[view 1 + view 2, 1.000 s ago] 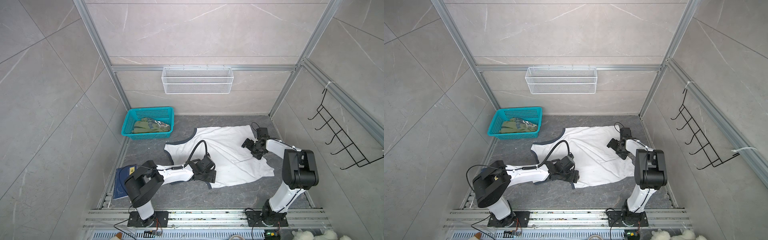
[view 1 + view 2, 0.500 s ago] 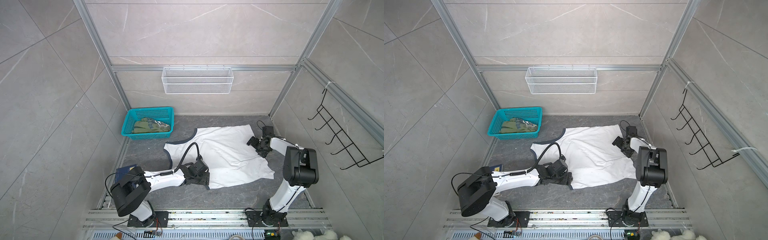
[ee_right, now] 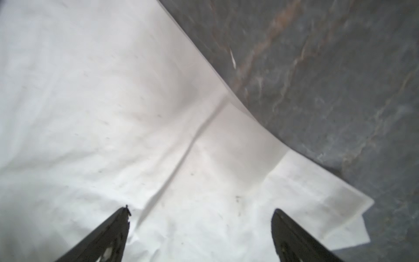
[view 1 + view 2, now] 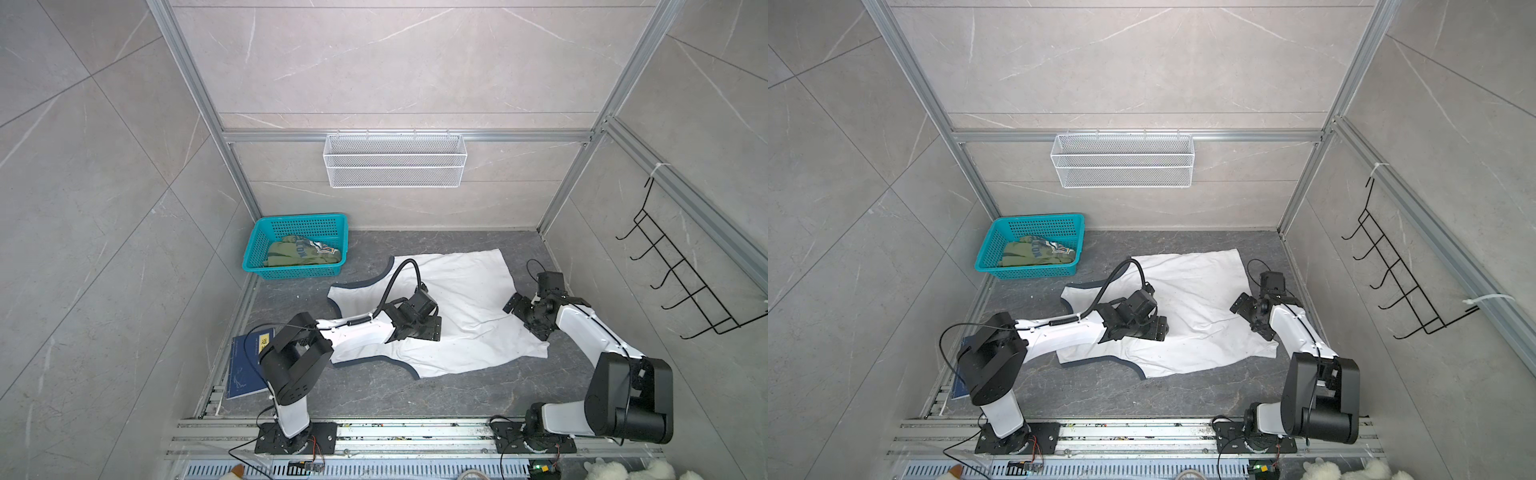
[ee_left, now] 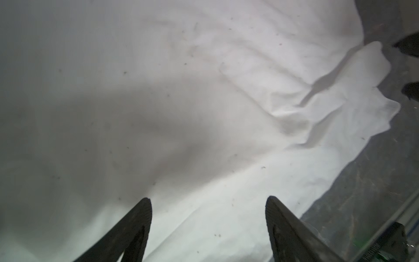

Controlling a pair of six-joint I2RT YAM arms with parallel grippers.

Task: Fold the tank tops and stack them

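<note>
Top views show the white tank top [image 4: 457,286] spread flat on the grey floor [image 4: 374,395]. It lies just as it does a second back. What changes is the arms. Half a second back the left gripper [image 4: 434,330] is pulled in toward its own base. Now it is out over the middle of the cloth again. The right gripper [image 4: 523,319] slides a little way along the hem side. Both pairs of jaws stay wide apart and hold nothing. The olive tank top [image 4: 297,253] is bunched up in the teal basket [image 4: 299,218], well apart from both grippers.

Left wrist view: the left gripper [image 5: 207,199] hangs low over the white tank top [image 5: 181,102]. Plain white cloth fills the space between the jaws and ahead of them. Far ahead, the cloth has a puffy wrinkle [image 5: 294,113] near its edge. The tips do not touch the cloth.

Right wrist view: the right gripper [image 3: 200,208] is open over the hem. A long crease [image 3: 181,154] runs from between the jaws out ahead. Just outside one jaw, a corner [image 3: 328,204] of the cloth is doubled over, and bare floor lies past it.

So no fold is made yet. I think the arms are smoothing and lining up. The wrinkle and the doubled corner look like they need fixing before a neat fold. The olive tank top waits its turn.
</note>
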